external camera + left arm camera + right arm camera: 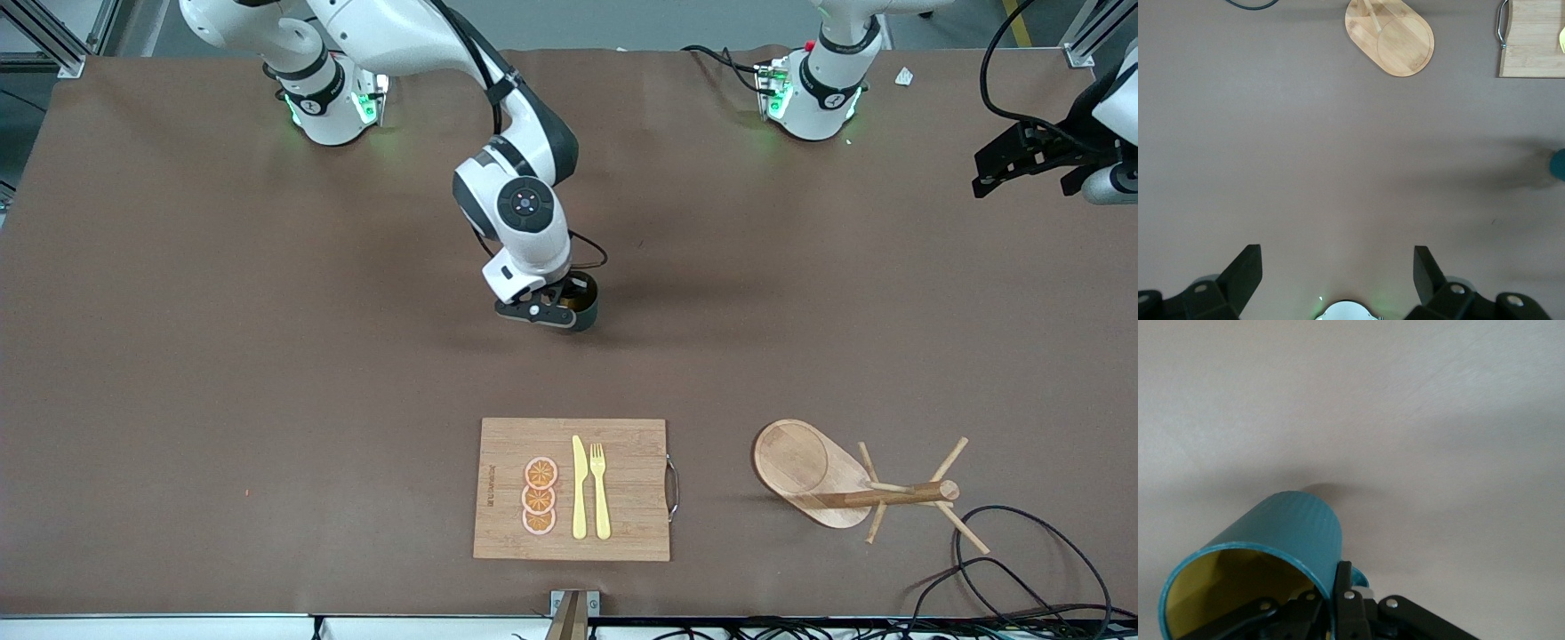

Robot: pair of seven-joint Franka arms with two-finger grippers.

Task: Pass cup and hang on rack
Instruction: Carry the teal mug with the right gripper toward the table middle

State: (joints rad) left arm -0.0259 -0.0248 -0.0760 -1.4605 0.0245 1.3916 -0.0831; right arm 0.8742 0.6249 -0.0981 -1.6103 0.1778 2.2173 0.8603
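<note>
The dark teal cup [585, 307] with its mustard inside hangs tilted, low over the middle of the table, and a shadow lies under it. My right gripper [553, 308] is shut on its rim beside the small handle. The right wrist view shows the cup [1288, 537] with one finger inside and one outside; the right gripper [1331, 579] pinches the wall. The wooden rack [794, 464] is near the front edge toward the left arm's end. My left gripper [985, 174] waits open in the air at that end. The left wrist view shows the left gripper [1337, 265] with nothing between its fingers, the rack [1401, 41] and an edge of the cup [1559, 164].
A bamboo cutting board [507, 524] with orange slices, a yellow knife and a fork lies at the front edge, nearer the camera than the cup; it also shows as the board [1531, 47]. Black cables [1022, 569] loop by the rack.
</note>
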